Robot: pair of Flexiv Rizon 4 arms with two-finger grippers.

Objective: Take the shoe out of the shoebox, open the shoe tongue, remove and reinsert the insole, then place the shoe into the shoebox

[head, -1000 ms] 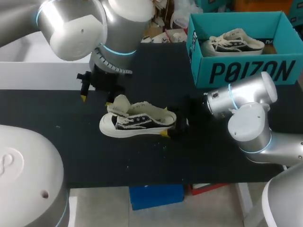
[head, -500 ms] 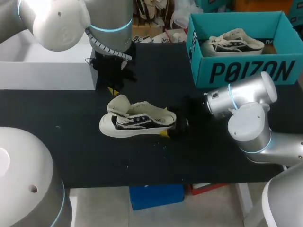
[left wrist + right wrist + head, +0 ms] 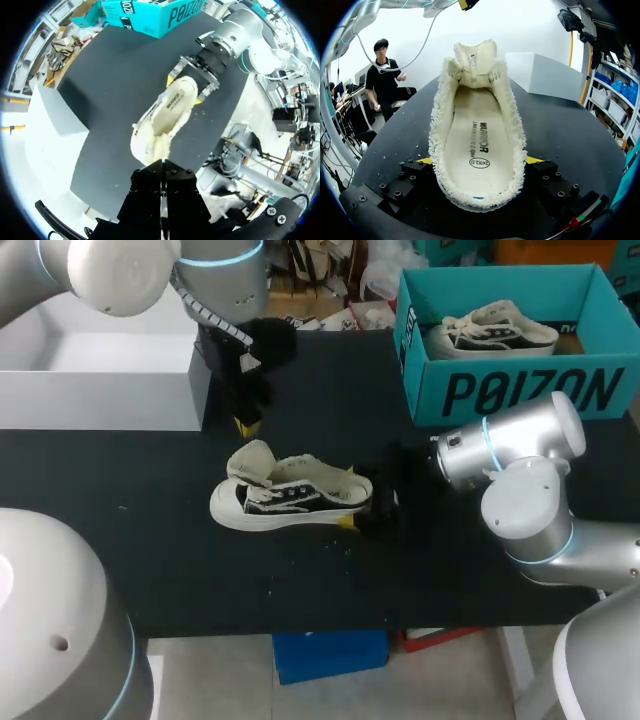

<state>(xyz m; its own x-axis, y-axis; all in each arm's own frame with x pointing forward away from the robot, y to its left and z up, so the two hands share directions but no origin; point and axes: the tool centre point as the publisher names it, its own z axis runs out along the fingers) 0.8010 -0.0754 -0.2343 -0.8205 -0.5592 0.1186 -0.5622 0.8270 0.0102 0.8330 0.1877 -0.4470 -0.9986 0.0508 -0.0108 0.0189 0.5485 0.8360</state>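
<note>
Nearest the robot, the right arm point(image 3: 520, 470) lies low across the counter point(image 3: 200, 570). Its jaws are clamped on the heel of the shoe point(image 3: 290, 498), one yellow tip pressed to each side. The shoe stands upright on its sole near the middle of the counter, with the toe pointing towards the left arm's side.

The right wrist view looks down the length of the shoe. The tongue point(image 3: 475, 55) is pulled up and forward, so the mouth gapes wide, and the insole point(image 3: 477, 145) lies flat inside.

Just beyond the toe, the left arm point(image 3: 215, 270) hangs its jaws above the counter, clear of the shoe. They appear to be together with nothing between them, though their yellow tips are hidden in the left wrist view, so this is not certain. A white box point(image 3: 100, 390) sits beside them.

Farthest off, the teal shoebox point(image 3: 520, 390) stands open and well apart from the shoe. A second shoe point(image 3: 490, 328) lies inside it.

As for progress, the shoe is out of the box and the tongue is open. The insole is seated, but the pictures do not show whether it has already been pulled out and put back or is yet to be lifted. The left jaws poised near the toe suggest the insole step is in hand. Returning the shoe to the shoebox remains.
</note>
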